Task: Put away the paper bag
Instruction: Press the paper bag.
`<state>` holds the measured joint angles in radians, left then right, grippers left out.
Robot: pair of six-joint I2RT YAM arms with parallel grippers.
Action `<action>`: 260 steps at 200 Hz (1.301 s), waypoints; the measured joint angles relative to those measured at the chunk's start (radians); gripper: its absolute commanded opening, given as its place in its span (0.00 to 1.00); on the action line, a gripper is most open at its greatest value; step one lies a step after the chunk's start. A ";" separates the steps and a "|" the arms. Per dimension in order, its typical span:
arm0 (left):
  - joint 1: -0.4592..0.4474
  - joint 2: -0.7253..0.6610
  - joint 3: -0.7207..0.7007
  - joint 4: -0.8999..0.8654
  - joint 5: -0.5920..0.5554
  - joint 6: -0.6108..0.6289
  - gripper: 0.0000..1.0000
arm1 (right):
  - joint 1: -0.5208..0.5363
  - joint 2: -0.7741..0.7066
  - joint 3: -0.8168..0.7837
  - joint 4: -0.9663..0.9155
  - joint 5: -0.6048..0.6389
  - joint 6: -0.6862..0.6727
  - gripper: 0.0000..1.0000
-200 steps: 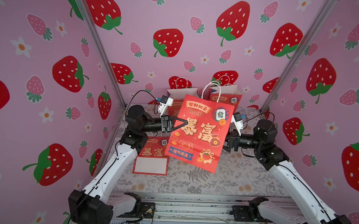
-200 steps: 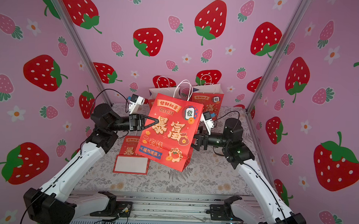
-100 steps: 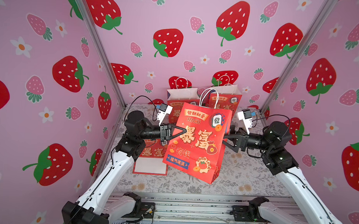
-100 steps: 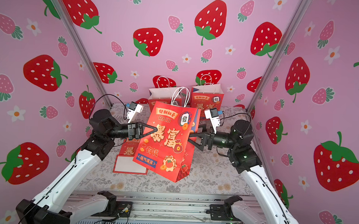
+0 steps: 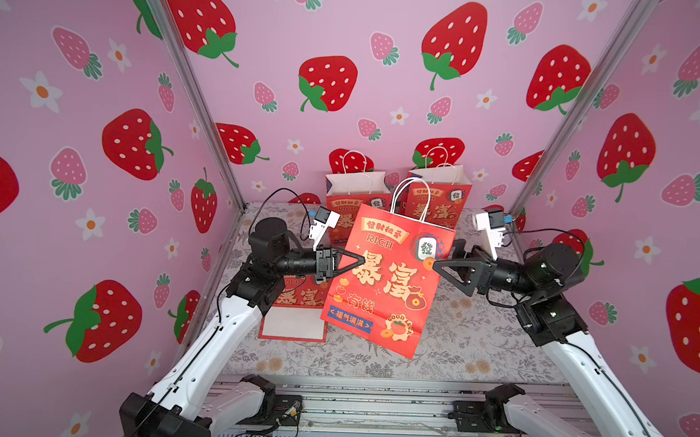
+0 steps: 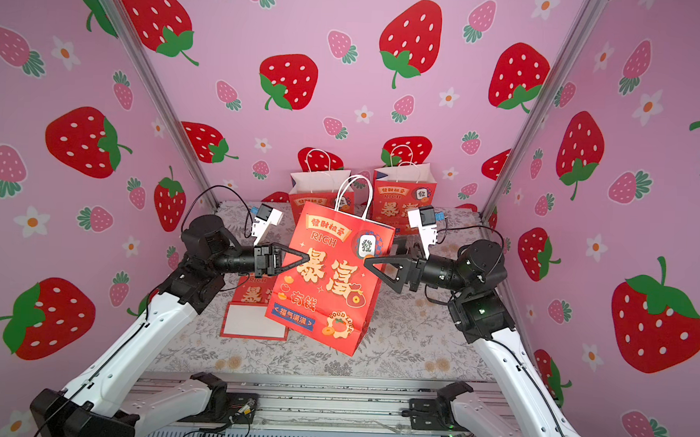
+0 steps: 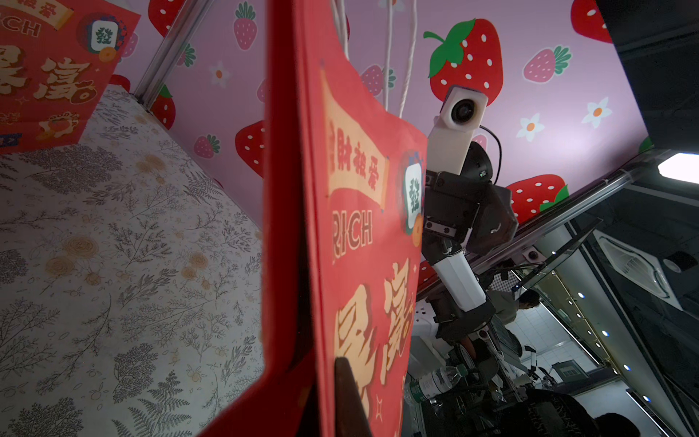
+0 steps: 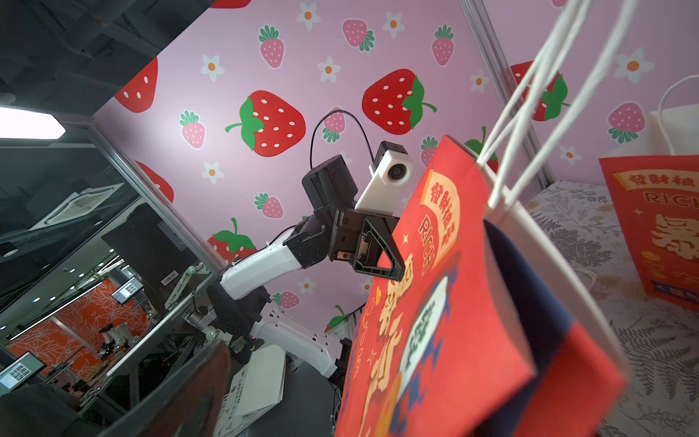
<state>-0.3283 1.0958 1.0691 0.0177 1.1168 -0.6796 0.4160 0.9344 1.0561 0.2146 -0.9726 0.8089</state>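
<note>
The red paper bag (image 5: 386, 278) (image 6: 329, 279) with white rope handles hangs tilted over the middle of the table. My left gripper (image 5: 362, 260) (image 6: 307, 258) is shut on the bag's left edge; the left wrist view shows the paper (image 7: 363, 234) pinched between the jaws of that gripper (image 7: 321, 408). My right gripper (image 5: 446, 256) (image 6: 381, 255) stands open at the bag's right edge, one finger in front of the printed face and the other behind it. In the right wrist view the bag (image 8: 454, 302) fills the space beside one blurred finger (image 8: 189, 386).
Two more red bags (image 5: 355, 203) (image 5: 438, 199) stand upright against the back wall. A folded red bag (image 5: 296, 306) lies flat on the floral table (image 5: 476, 346) under my left arm. Strawberry-print walls close in the left, back and right.
The right arm has drawn back to the right, so its open fingers now show at the bag's right edge. The bag has swung slightly left and lower in the left gripper.
</note>
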 measured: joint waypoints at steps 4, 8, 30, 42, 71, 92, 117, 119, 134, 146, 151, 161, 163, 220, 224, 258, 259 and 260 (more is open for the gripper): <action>-0.001 0.000 0.000 0.000 -0.002 0.000 0.00 | 0.002 0.002 0.000 -0.002 0.005 -0.002 0.94; -0.002 0.000 0.000 -0.001 -0.007 0.001 0.00 | 0.005 0.004 0.000 -0.004 0.010 -0.004 0.93; -0.004 -0.001 0.000 0.009 -0.022 -0.005 0.00 | 0.021 0.025 0.000 -0.010 0.042 -0.020 0.89; -0.004 -0.001 0.000 0.016 -0.034 -0.011 0.00 | 0.032 0.038 0.000 -0.011 0.059 -0.026 0.85; -0.011 -0.001 0.000 0.033 -0.056 -0.024 0.00 | 0.063 0.060 0.000 -0.024 0.106 -0.048 0.73; -0.021 -0.002 0.000 0.042 -0.073 -0.028 0.00 | 0.082 0.061 0.000 -0.038 0.141 -0.068 0.64; -0.038 -0.005 -0.001 0.054 -0.094 -0.032 0.00 | 0.090 0.061 0.001 -0.048 0.180 -0.077 0.48; -0.039 -0.005 -0.001 0.055 -0.096 -0.032 0.00 | 0.090 0.061 0.001 -0.047 0.182 -0.079 0.46; -0.045 -0.009 -0.002 0.060 -0.104 -0.032 0.00 | 0.090 0.062 0.000 -0.044 0.201 -0.072 0.40; -0.050 -0.013 -0.006 0.061 -0.112 -0.032 0.00 | 0.090 0.062 0.000 -0.038 0.212 -0.069 0.34; -0.051 -0.015 -0.008 0.061 -0.115 -0.032 0.00 | 0.091 0.061 0.000 -0.037 0.216 -0.068 0.32; -0.053 -0.019 -0.013 0.061 -0.121 -0.032 0.00 | 0.092 0.061 0.000 -0.034 0.224 -0.063 0.28; -0.053 -0.021 -0.014 0.061 -0.122 -0.032 0.00 | 0.092 0.061 0.000 -0.034 0.227 -0.065 0.27; -0.095 -0.025 -0.014 0.043 -0.222 0.018 0.30 | 0.089 0.069 -0.001 -0.047 0.268 -0.061 0.00; -0.102 -0.024 -0.014 0.037 -0.232 0.027 0.34 | 0.087 0.071 -0.001 -0.050 0.268 -0.059 0.00; -0.146 -0.022 -0.013 0.006 -0.352 0.096 0.67 | 0.070 0.106 0.010 -0.087 0.261 -0.056 0.00; -0.148 -0.023 -0.014 0.009 -0.357 0.098 0.68 | 0.069 0.109 0.013 -0.091 0.262 -0.056 0.00; -0.149 -0.023 -0.016 0.011 -0.361 0.094 0.69 | 0.068 0.110 0.014 -0.093 0.262 -0.056 0.00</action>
<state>-0.4770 1.0729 1.0534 0.0292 0.7555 -0.5854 0.4843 1.0443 1.0702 0.1215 -0.7109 0.7525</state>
